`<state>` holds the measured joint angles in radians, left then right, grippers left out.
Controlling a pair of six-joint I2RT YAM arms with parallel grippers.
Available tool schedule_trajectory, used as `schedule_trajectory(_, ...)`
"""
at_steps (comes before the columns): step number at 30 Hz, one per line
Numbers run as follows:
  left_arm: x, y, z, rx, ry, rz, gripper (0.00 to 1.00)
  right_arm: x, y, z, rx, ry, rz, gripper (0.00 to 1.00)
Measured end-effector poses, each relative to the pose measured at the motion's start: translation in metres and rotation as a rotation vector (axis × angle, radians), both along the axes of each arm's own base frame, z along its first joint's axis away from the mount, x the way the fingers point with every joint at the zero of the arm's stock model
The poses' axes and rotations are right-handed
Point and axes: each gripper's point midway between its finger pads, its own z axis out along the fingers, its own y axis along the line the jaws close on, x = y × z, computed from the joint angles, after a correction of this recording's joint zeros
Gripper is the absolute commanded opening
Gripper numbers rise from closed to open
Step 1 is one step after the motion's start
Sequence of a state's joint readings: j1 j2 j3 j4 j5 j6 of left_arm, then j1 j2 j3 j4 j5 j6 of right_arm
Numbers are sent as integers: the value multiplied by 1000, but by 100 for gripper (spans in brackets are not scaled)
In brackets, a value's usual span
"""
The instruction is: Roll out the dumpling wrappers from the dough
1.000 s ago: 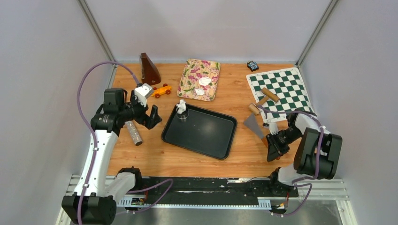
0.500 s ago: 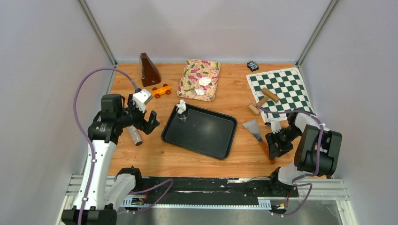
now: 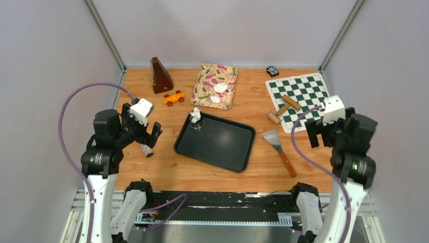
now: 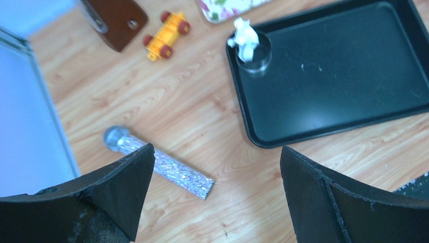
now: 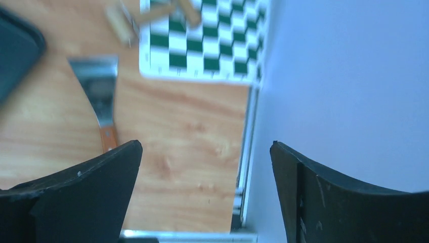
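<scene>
Drawn back and up — left hand (image 4: 215, 157) and right hand (image 5: 205, 149) gape empty, spatula (image 3: 277, 143) lying free

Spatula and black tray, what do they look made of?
Spatula: grey blade with a dull sheen, likely metal; reddish-brown handle, probably wood. Black tray: smooth and semi-gloss, with soft reflections in the left wrist view; plastic or coated metal, cannot tell which.

Dumpling wrappers (image 3: 220, 87): two. Trays: two, namely floral tray (image 3: 202, 81) and black tray (image 3: 222, 144). One each: metronome (image 3: 161, 75), orange toy car (image 3: 173, 97), ring cutter (image 3: 197, 123), glitter cylinder (image 4: 167, 164), spatula (image 3: 277, 142), chessboard mat (image 3: 303, 88). Claws: two, namely left claw (image 4: 216, 167) and right claw (image 5: 205, 152).
</scene>
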<state>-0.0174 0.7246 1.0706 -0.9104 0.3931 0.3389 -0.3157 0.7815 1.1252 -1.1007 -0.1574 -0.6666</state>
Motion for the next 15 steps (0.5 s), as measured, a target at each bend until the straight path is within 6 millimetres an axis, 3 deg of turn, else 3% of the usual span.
schedule_trajectory(2,-10,2,19,-1,-71,16,100,-16,16,61,2,-239,8,100)
schedule_trajectory(6,-38,11,58,-2,-231,74,100,-77,62,143,25,-639,87,100)
schedule_trajectory(10,-65,29,83,10,-361,180,100,-149,106,182,24,-907,157,100)
schedule_trajectory(13,-75,43,87,21,-396,270,100,-175,136,185,28,-985,220,100)
schedule_trajectory(15,-80,50,87,24,-401,322,100,-182,151,178,43,-999,242,100)
